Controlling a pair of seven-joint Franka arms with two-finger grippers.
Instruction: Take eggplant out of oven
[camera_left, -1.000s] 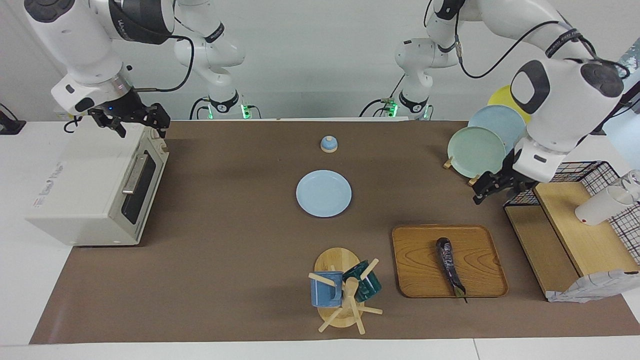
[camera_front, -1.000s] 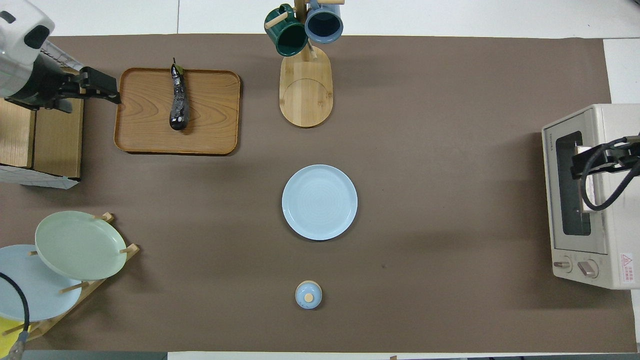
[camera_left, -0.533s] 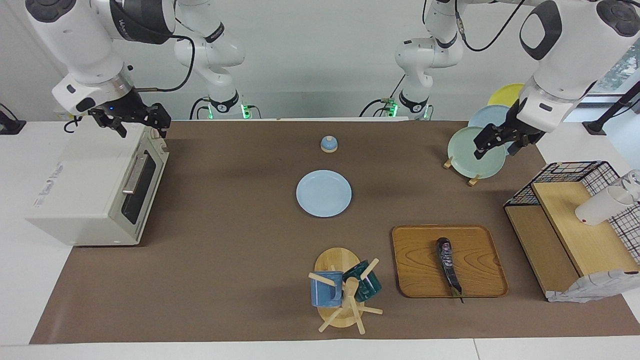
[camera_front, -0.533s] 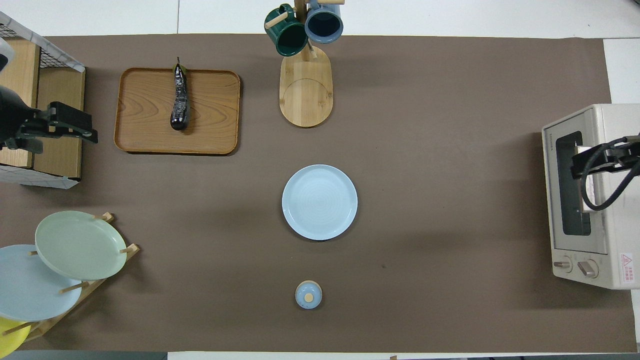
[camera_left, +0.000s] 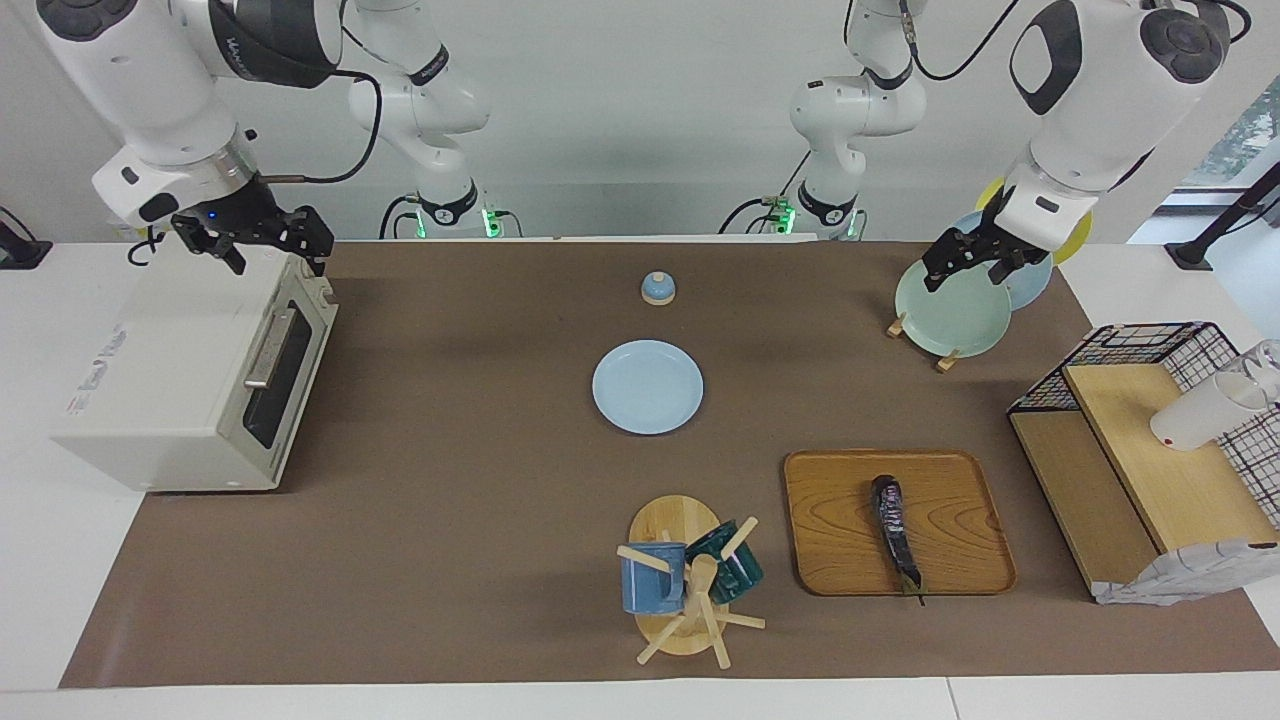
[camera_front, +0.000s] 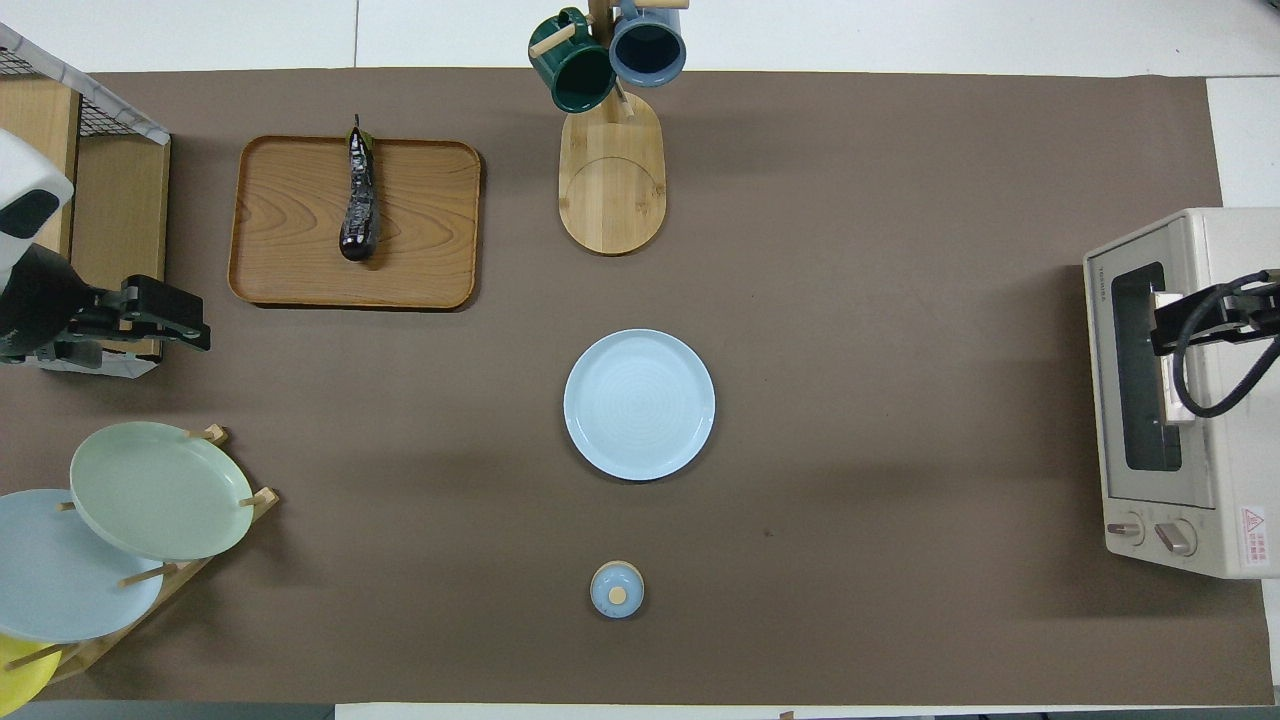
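The eggplant (camera_left: 895, 530) lies on a wooden tray (camera_left: 830, 520), outside the oven, toward the left arm's end of the table. It also shows in the overhead view (camera_front: 358, 200). The off-white oven (camera_left: 190, 370) stands at the right arm's end with its glass door shut; in the overhead view (camera_front: 1180, 400) its window looks dark. My right gripper (camera_left: 278, 258) hangs open and empty over the oven's top edge by the door (camera_front: 1165, 330). My left gripper (camera_left: 962, 272) (camera_front: 195, 325) is open and empty, up in the air over the plate rack.
A light blue plate (camera_left: 647, 387) lies mid-table, with a small blue lidded pot (camera_left: 657, 288) nearer the robots. A mug tree (camera_left: 690, 580) stands beside the tray. A plate rack (camera_left: 950, 305) and a wire basket with wooden shelves (camera_left: 1140, 460) fill the left arm's end.
My left gripper has risen and drawn back from beside the wire basket to over the plate rack. My right gripper has stayed over the oven. The eggplant has turned slightly on the tray.
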